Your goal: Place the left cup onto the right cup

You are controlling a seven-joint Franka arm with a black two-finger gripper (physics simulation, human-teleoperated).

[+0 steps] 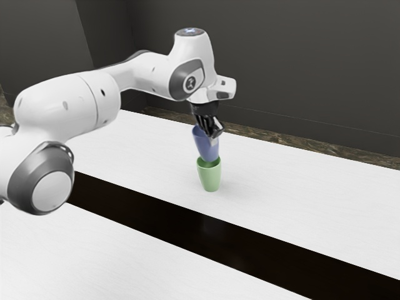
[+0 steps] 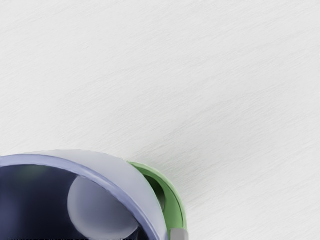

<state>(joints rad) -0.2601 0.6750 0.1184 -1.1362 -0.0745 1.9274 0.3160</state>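
— At mid-frame, is the blue cup in yet?
— Its base sits tilted inside the green cup; the gripper pinches its rim. Only release is left, I'd say.

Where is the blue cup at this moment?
The blue cup is mid-frame in the exterior view, tilted in the gripper, its base at the mouth of the green cup.

Dark grey walls behind a white table.
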